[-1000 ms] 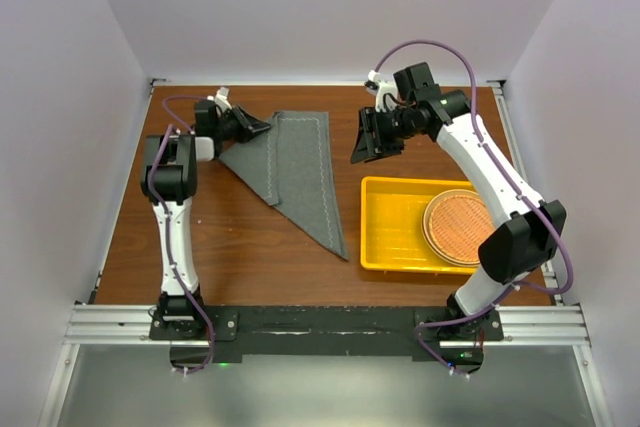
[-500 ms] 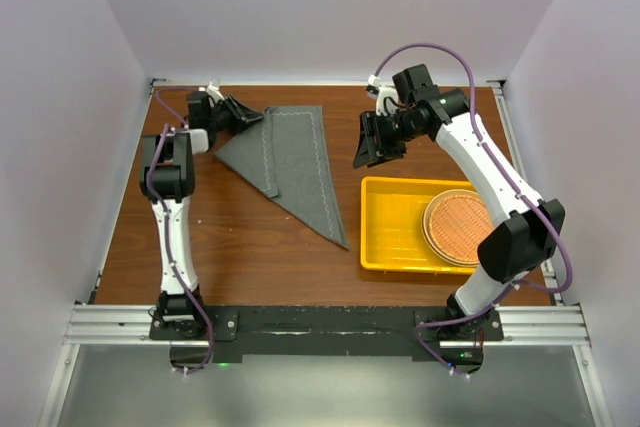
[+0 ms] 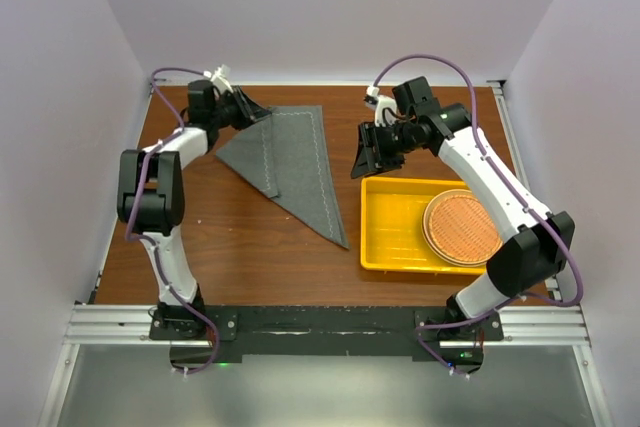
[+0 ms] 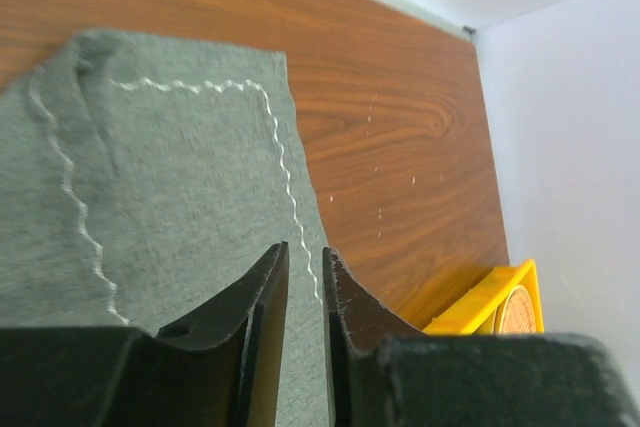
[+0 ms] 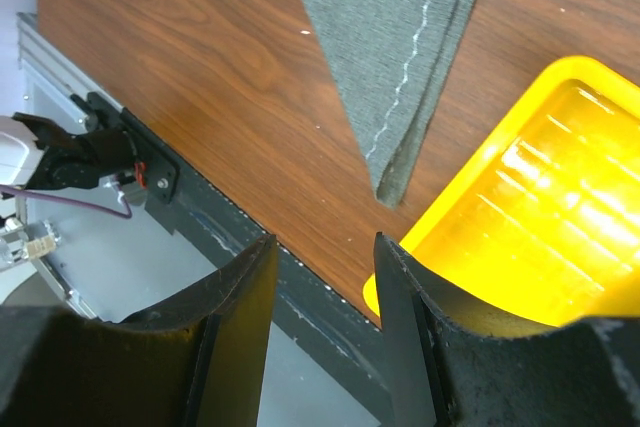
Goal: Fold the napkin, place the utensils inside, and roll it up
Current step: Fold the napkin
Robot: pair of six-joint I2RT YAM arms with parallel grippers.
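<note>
- Left arm stretched to the table's far side; my left gripper [image 4: 305, 252], narrowly parted and empty, sits over the folded dark grey felt napkin [image 3: 295, 162], at its far-left corner.
- My right gripper [image 5: 323, 242], half-wide and empty, hovers beside the yellow plastic tray [image 3: 375, 237].

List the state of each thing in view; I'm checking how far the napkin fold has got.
napkin: folded diagonally, with its left corner also folded in, lying flat on the table.
yellow tray: upright on the table, holding only the mat.
woven mat: lying in the tray's right end.
left gripper: slightly open, nothing between the jaws, over the napkin.
right gripper: open, empty, above the table between napkin and tray.
</note>
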